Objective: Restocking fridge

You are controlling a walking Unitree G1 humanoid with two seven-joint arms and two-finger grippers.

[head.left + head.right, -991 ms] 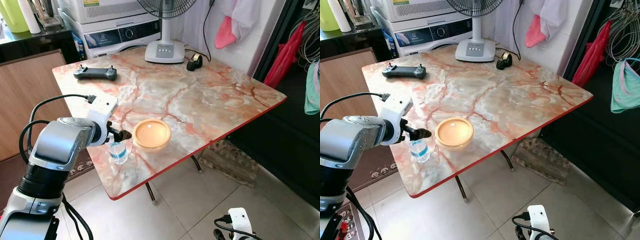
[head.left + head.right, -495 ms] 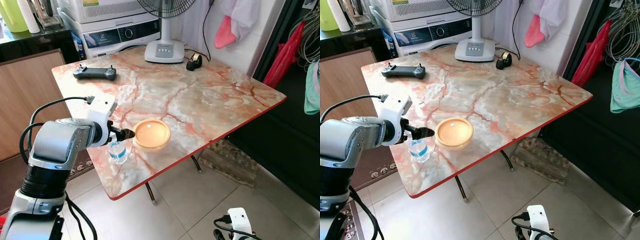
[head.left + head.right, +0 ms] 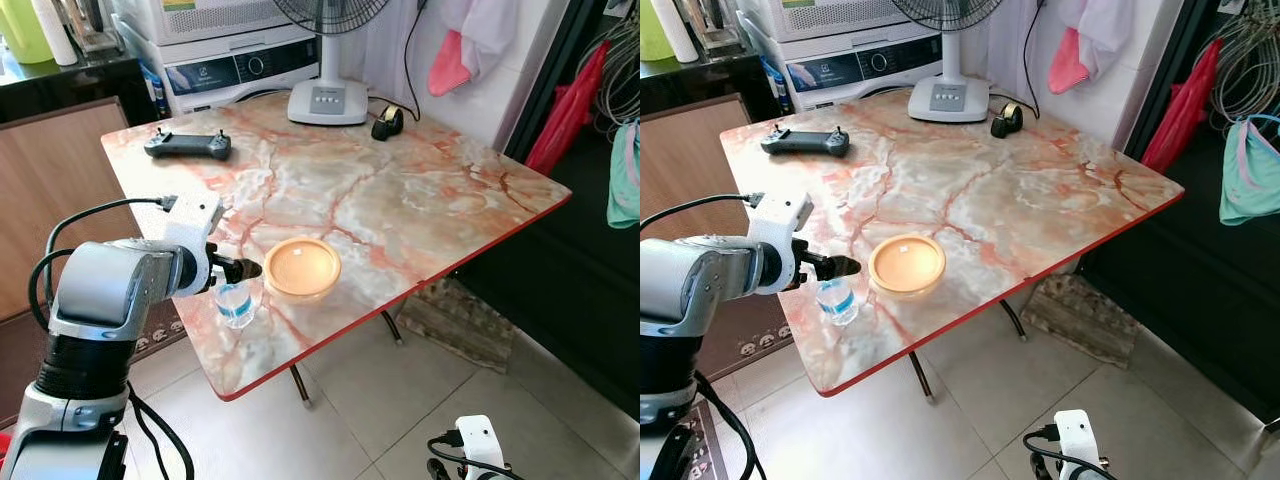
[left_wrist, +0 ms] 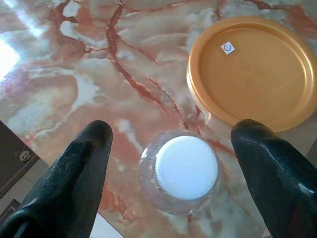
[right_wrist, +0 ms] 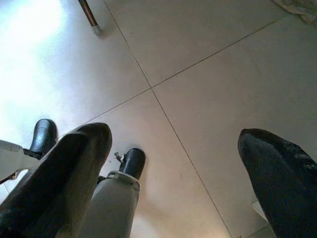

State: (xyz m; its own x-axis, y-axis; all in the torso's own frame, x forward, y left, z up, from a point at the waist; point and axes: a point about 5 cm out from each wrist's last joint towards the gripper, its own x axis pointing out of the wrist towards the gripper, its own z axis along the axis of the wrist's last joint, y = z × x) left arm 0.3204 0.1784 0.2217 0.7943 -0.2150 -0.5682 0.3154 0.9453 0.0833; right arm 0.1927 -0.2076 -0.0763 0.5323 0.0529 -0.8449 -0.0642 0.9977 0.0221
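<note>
Little had changed over the last second beyond a slight turn of the left gripper (image 4: 173,163), which still hung right above the bottle (image 4: 181,171). Its fingers (image 4: 81,168) were spread wide with nothing between them, one on each side of the white cap (image 4: 186,167), above it rather than touching it. That straddle looked deliberate: with the fingers parted wider than the bottle, a straight drop would probably bring them down around the neck or body for a grasp. The bottle stood upright near the near edge of the table (image 3: 400,200), directly under the gripper. Just beyond the far finger lay the orange lid (image 4: 252,72), close beside the bottle, so a crooked descent risked nudging it. Farther ahead of the gripper rested a controller (image 3: 188,146), and well beyond it a fan base (image 3: 326,100) at the far side. The right gripper (image 5: 173,158) hung idle over the floor tiles, its fingers likewise apart and holding nothing.
</note>
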